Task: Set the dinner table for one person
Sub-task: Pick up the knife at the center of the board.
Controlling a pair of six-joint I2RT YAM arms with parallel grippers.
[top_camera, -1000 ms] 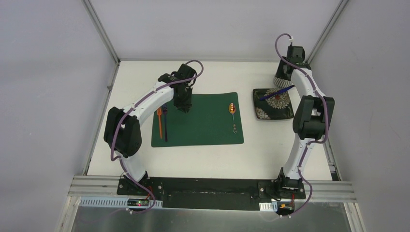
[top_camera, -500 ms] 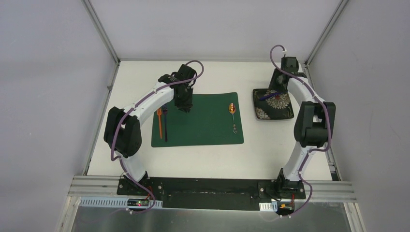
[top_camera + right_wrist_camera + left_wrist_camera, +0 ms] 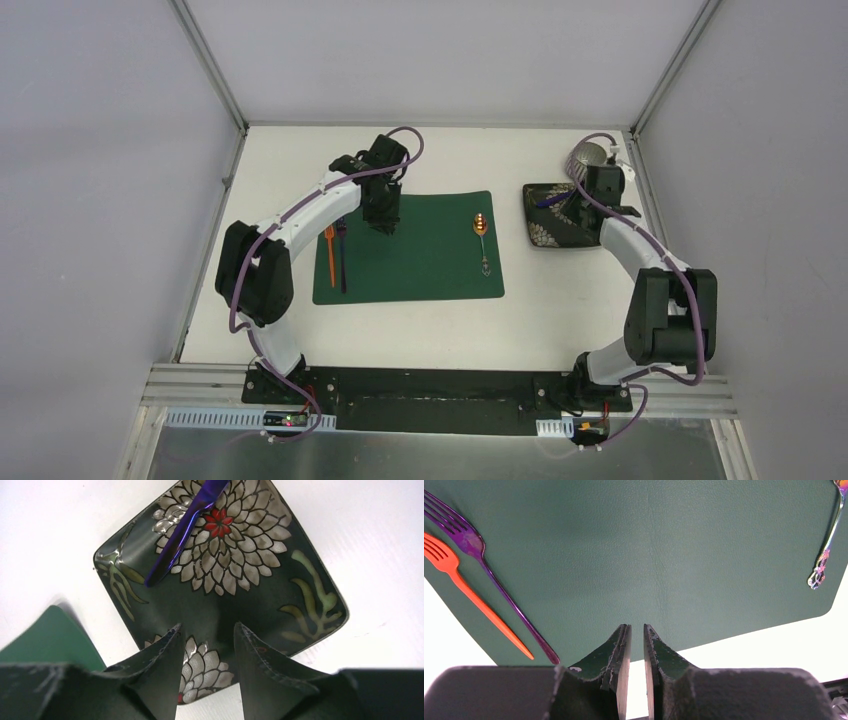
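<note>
Enclosure: pale grey walls on three sides, with thin aluminium posts (image 3: 210,70) at the corners.

1. Dinner table (image 3: 420,330). White, matte and flat. It fills the floor of the enclosure and carries everything below. My two arm bases are at its near edge.
2. Placemat (image 3: 420,250). Dark green rectangle lying flat at the middle of the table.
3. Orange fork (image 3: 329,255). On the left strip of the placemat, tines toward the far side.
4. Purple fork (image 3: 341,258). Just beside the orange one on its inner side, parallel to it and pointing the same way.
5. Spoon (image 3: 483,240). On the right part of the placemat, bowl toward the far side, ornate handle toward me.
6. Plate (image 3: 560,232). Square and dark with white flower patterns. It sits on the bare table to the right of the placemat, apart from it.
7. Knife (image 3: 182,535). Blue-purple, lying slantwise across the plate.
8. Grey ribbed vessel (image 3: 586,157). In the far right corner behind the plate and partly hidden by my right arm. I cannot tell whether it is a bowl or a cup.
9. My left gripper (image 3: 634,630). Over the far left part of the placemat, near the forks. Its fingers are drawn almost together with only a thin slit between them, and they hold nothing.
10. My right gripper (image 3: 207,630). Over the plate, fingers spread apart with nothing between them. The knife lies beyond the fingertips.
</note>
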